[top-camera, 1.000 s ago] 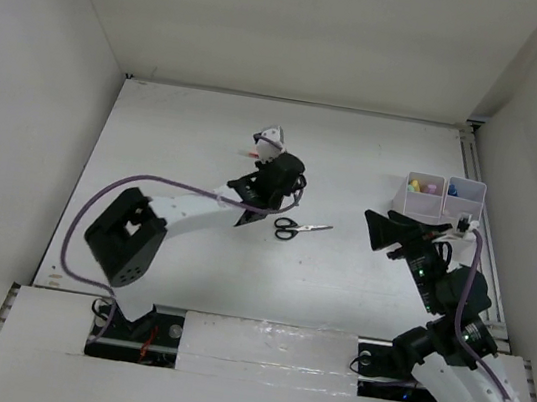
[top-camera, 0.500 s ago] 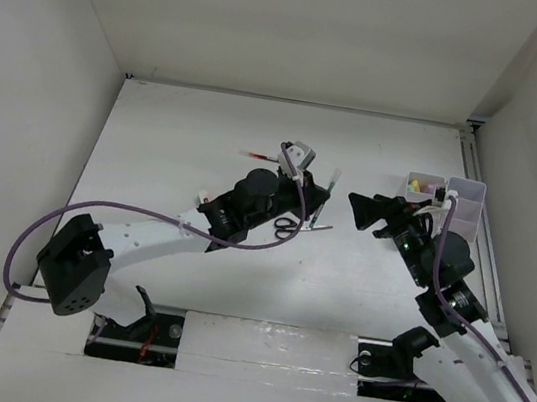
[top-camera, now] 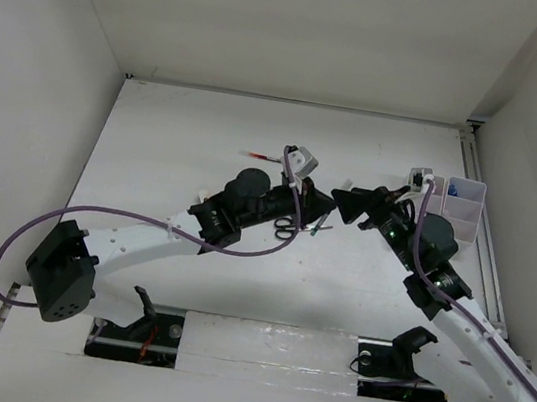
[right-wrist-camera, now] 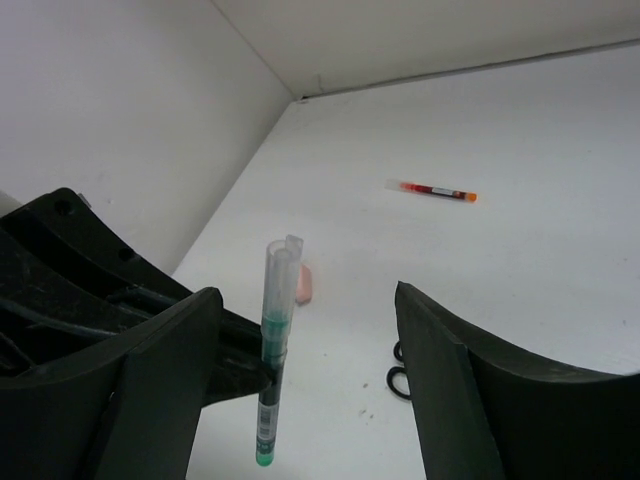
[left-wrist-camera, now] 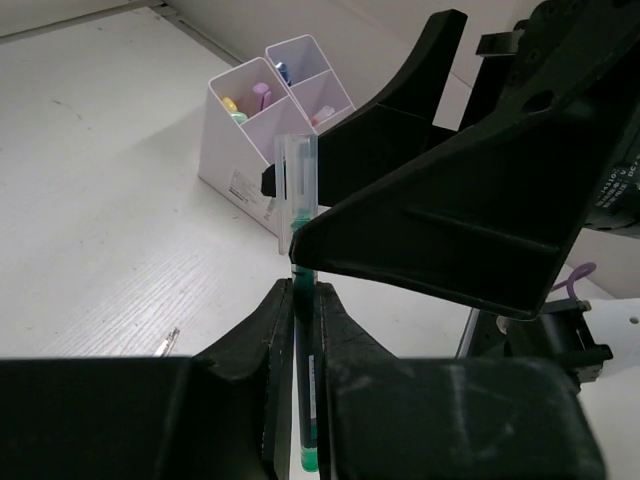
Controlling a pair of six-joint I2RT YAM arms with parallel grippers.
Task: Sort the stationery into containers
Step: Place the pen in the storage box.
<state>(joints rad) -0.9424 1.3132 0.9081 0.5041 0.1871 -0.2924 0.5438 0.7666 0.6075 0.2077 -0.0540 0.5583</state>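
Observation:
My left gripper (top-camera: 322, 207) (left-wrist-camera: 297, 292) is shut on a dark green pen with a clear cap (left-wrist-camera: 297, 195), held upright above the table. My right gripper (top-camera: 342, 203) (right-wrist-camera: 308, 305) is open and faces it; the pen (right-wrist-camera: 271, 345) stands between its two fingers, close to the left one, touching neither that I can see. Black-handled scissors (top-camera: 286, 229) lie under the left gripper, their handles showing in the right wrist view (right-wrist-camera: 398, 366). A red pen (top-camera: 260, 156) (right-wrist-camera: 432, 189) and a small pink eraser (right-wrist-camera: 305, 283) lie on the table. The white bins (top-camera: 468, 217) (left-wrist-camera: 250, 135) stand at the right.
The bins hold yellow (left-wrist-camera: 230, 103) and pink (left-wrist-camera: 262, 90) markers and a blue-capped bottle (left-wrist-camera: 283, 72). The right arm partly hides the left bin in the top view. White walls enclose the table on three sides.
My left arm has stretched right, carrying the pen away from the red pen's area. My right arm has swung left from the bins until its open fingers flank the pen.

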